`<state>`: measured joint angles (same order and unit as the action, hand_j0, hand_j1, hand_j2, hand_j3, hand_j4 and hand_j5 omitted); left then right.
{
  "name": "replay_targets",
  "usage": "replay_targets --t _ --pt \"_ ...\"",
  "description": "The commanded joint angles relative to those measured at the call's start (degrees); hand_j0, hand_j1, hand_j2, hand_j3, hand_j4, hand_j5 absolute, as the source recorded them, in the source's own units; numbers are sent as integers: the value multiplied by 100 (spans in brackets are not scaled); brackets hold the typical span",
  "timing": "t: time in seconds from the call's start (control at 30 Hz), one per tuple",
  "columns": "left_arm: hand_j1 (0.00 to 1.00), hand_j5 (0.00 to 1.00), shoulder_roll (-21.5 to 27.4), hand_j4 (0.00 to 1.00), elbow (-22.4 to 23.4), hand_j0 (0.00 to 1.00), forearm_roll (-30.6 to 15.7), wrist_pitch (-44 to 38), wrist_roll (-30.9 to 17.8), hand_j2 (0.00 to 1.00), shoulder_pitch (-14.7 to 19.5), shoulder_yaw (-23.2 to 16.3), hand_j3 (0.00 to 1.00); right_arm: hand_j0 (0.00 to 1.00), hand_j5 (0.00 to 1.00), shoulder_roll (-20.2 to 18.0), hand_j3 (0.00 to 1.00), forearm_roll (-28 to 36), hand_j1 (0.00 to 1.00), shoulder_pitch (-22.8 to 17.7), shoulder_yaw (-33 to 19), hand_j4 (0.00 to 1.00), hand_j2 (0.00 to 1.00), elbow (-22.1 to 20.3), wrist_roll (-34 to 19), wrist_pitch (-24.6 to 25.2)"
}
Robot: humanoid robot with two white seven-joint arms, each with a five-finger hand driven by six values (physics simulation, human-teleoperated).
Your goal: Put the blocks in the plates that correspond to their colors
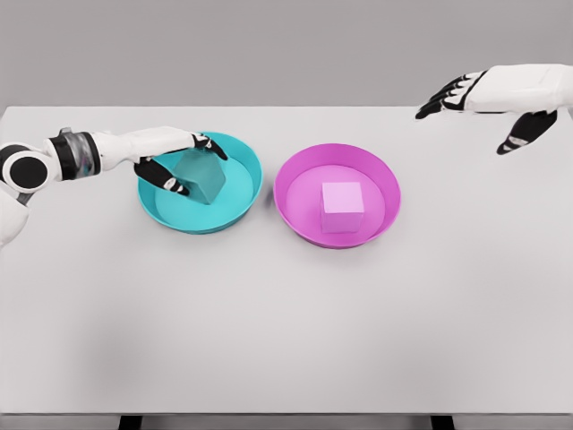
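Bare white table (pixel 286 340) fills the near part of the head view, nothing on it close to the camera. Farther back, 2 plates sit side by side near the table middle, just apart, not touching. Pink plate (pixel 295 202) on the right side of the pair, pink block (pixel 342 207) resting flat inside it, roughly centered, upright, square to the view. Teal plate (pixel 242 193) on the left side of the pair, teal block (pixel 200 175) inside it, tilted with 1 corner up, sitting near the plate's middle. Left hand (pixel 179 159) comes in from the left edge, white forearm with a dark wrist band, reaching over the teal plate's left rim; black-tipped fingers are wrapped onto the teal block, thumb side low at the block's left lower edge, other fingers across its top. Cannot tell whether the block's bottom touches the plate floor or is lifted slightly. Right hand (pixel 488 103) shows at the upper right, above the table's far edge, well apart from both plates; fingers spread and relaxed, pointing left, thumb hanging down, holding nothing. Plain grey wall behind the table. 2 dark table legs just visible at the bottom edge.
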<state>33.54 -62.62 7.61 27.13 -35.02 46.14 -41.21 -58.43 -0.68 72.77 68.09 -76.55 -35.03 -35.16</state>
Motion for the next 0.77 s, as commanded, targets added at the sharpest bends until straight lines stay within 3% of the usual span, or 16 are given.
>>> replay_targets --t 0.0,0.1,0.17,0.23,0.33,0.43,0.53,0.6,0.73 --pt "98 98 21 98 -31 98 -49 -6 2 98 0 8 98 100 100 -63 100 50 100 -9 -217 100 100 307 3 16" --pt "100 100 39 100 -241 100 -84 108 2 100 26 86 100 100 100 25 100 68 100 -334 -200 100 100 299 3 16" --pt "100 100 214 100 -751 100 -119 214 2 100 -18 464 100 100 100 86 100 85 100 -308 -235 100 100 325 3 16" --pt "100 100 785 100 -1384 100 -628 556 2 100 -79 667 100 100 100 51 100 33 100 -369 -375 100 100 343 3 16" --pt "100 100 1155 100 -1463 100 -1130 787 2 100 -263 1088 100 100 100 77 100 6 100 -457 -393 100 100 378 3 16" --pt "100 100 1435 100 -1499 100 -1490 787 2 100 -983 1765 100 100 100 121 100 24 100 -474 -437 100 100 536 3 16" --pt "100 100 1910 100 -1490 100 -2141 787 2 100 -1467 1783 100 100 100 209 100 6 100 -519 -446 100 100 825 3 16" --pt "100 100 1990 100 -1490 100 -2167 787 2 100 -1801 1801 100 100 100 227 100 24 100 -519 -472 100 100 1116 3 16" --pt "100 100 1990 100 -1455 100 -2150 787 2 100 -1916 1801 100 100 100 315 100 24 100 -527 -498 100 100 1098 3 16"
